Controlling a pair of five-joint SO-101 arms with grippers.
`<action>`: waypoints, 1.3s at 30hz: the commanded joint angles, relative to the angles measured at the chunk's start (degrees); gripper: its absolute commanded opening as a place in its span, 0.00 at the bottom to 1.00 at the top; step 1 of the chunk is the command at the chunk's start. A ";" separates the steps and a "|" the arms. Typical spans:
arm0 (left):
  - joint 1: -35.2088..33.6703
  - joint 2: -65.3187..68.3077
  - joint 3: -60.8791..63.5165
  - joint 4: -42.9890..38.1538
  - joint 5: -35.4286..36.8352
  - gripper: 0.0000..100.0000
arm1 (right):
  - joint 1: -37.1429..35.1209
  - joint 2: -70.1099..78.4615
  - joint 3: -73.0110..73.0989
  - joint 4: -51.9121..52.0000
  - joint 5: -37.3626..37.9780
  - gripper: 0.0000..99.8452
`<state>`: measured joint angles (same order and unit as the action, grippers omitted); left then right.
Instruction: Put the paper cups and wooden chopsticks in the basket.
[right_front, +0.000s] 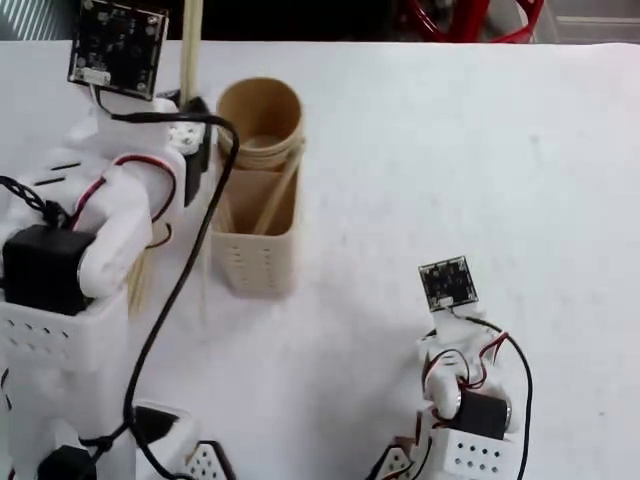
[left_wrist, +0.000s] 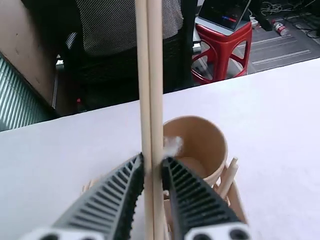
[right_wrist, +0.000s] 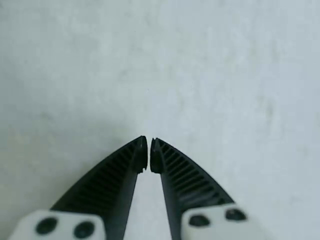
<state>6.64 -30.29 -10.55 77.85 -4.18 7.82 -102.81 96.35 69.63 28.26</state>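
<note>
While your left gripper (left_wrist: 152, 161) stands clamped on a pair of wooden chopsticks (left_wrist: 150, 75) held upright close by the basket (right_front: 258, 262), you can see a paper cup (left_wrist: 200, 145) and other chopsticks (right_front: 280, 195) already inside it. Your right gripper (right_wrist: 149, 148) hangs with its fingers together over the white table (right_wrist: 225, 75), well apart from the basket.

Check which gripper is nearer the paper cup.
Left. The left gripper, shut on chopsticks, is right beside the paper cup; the right gripper sits over the table, well away.
</note>
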 joint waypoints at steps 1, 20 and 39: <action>1.36 -1.63 -2.64 -2.73 0.79 0.02 | 0.57 -0.40 0.53 0.13 0.53 0.02; 9.01 -2.15 21.10 -24.70 1.49 0.02 | 0.48 -0.40 0.53 0.13 0.53 0.02; 8.75 -7.69 31.12 -28.84 -0.44 0.09 | 0.40 -0.40 0.53 0.13 0.53 0.02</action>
<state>15.08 -32.92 21.19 49.27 -4.09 7.82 -102.81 96.35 69.63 28.26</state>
